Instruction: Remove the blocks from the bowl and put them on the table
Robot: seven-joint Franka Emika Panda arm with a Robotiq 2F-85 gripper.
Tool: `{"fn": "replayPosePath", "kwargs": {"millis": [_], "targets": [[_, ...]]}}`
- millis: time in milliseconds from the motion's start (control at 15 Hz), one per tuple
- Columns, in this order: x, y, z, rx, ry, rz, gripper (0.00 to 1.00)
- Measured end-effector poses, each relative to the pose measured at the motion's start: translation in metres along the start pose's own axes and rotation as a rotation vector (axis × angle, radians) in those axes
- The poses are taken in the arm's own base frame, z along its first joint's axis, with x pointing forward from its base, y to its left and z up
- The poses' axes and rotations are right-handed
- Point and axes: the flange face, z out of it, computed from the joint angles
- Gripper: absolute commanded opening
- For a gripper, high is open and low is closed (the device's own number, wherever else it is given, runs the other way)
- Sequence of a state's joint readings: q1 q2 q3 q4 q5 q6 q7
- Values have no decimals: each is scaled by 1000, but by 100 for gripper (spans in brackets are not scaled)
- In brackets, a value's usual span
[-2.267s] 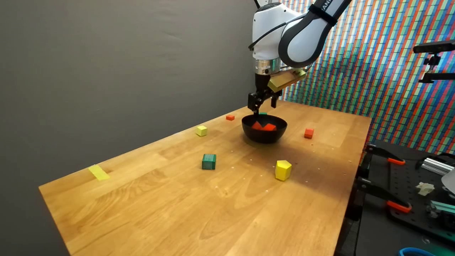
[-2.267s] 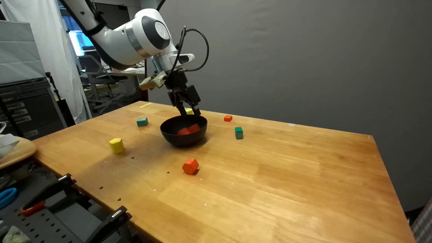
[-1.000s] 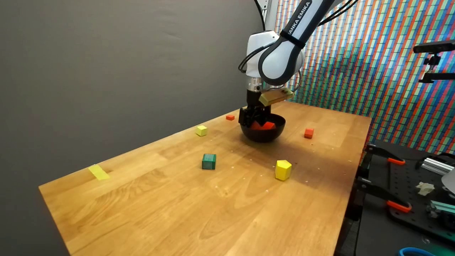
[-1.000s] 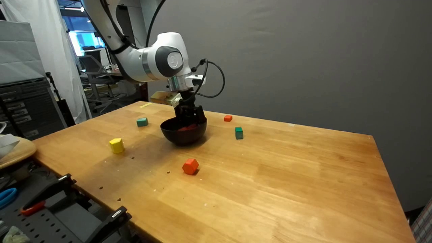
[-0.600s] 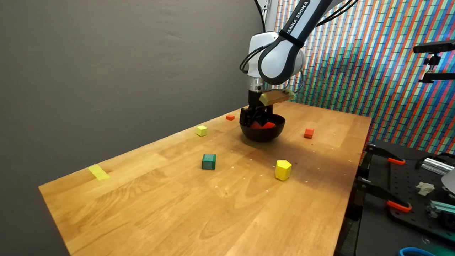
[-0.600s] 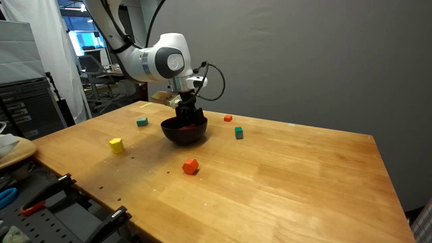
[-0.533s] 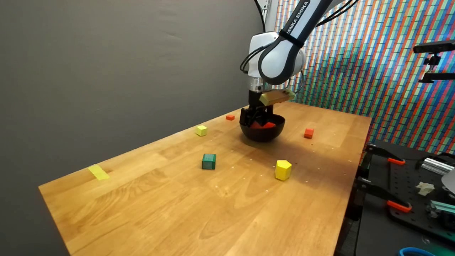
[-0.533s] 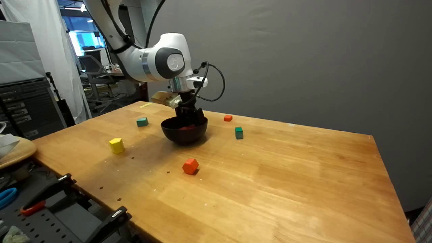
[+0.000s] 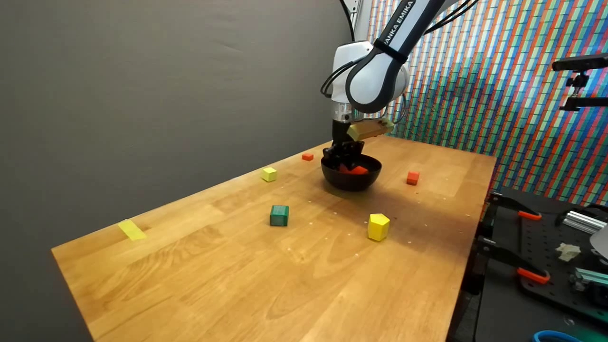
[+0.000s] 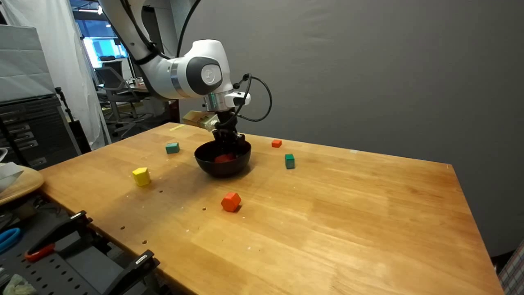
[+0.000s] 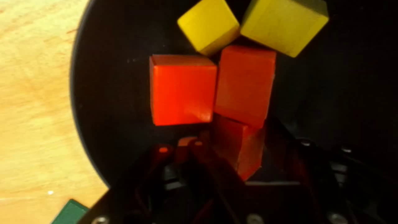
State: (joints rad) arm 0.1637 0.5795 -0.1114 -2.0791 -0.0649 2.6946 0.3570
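There are five red blocks (image 11: 184,95), four yellow blocks (image 9: 378,228), two green blocks (image 10: 290,161), one black bowl (image 9: 351,182) and one yellow tape strip (image 9: 132,230).

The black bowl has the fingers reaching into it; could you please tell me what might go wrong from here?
The red block between the fingers sits at an angle, so it could slip during a lift. It seems to touch another red block, which might be dragged along. The fingers are inside the bowl, so they could knock its rim.
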Motion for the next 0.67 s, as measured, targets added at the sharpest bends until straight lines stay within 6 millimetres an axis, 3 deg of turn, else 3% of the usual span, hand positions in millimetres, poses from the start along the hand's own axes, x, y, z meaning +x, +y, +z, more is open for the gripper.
{"fn": "replayPosePath", "kwargs": {"millis": [333, 667], "targets": [[-3, -3, -27, 12, 29, -20, 21], [-23, -2, -92, 46, 71, -119, 21]]}}
